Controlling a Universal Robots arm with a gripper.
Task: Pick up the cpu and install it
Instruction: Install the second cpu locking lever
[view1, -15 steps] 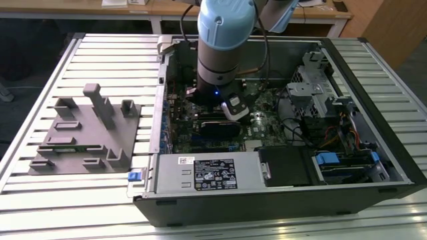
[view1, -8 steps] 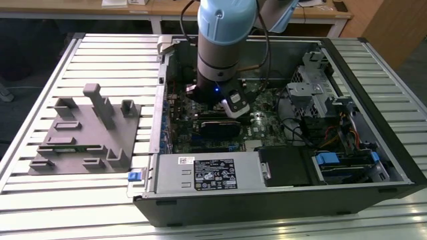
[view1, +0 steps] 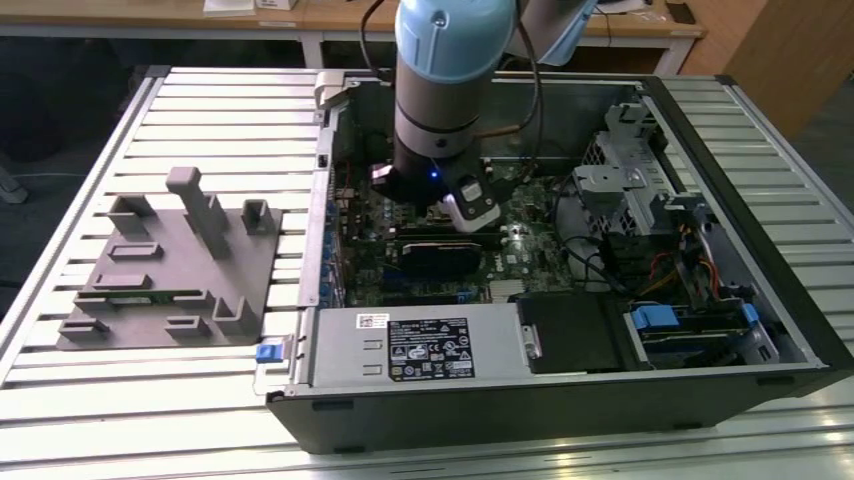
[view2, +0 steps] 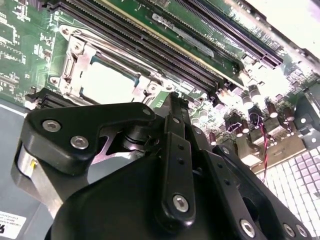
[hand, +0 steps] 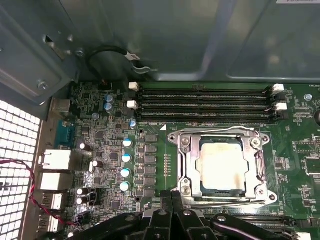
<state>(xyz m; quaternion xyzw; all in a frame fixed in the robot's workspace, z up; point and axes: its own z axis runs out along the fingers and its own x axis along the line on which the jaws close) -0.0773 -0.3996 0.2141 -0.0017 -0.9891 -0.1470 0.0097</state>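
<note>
The cpu (hand: 222, 167) is a silvery-white square lying flat inside the metal socket frame (hand: 182, 165) on the green motherboard. The second wrist view shows the cpu (view2: 107, 82) pale and bright in the same frame. In the exterior view my gripper (view1: 463, 222) hangs low inside the open computer case, over the board. Its black fingertips (hand: 172, 199) stand together just beside the socket's edge, apart from the chip. The gripper (view2: 174, 107) is shut with nothing held.
Empty memory slots (hand: 205, 102) run along one side of the socket. Capacitors (hand: 127, 157) and rear ports (hand: 55, 162) stand nearby. The case holds a labelled power supply (view1: 420, 345) and drive bays (view1: 641, 200). A grey parts fixture (view1: 167, 265) lies on the slatted table.
</note>
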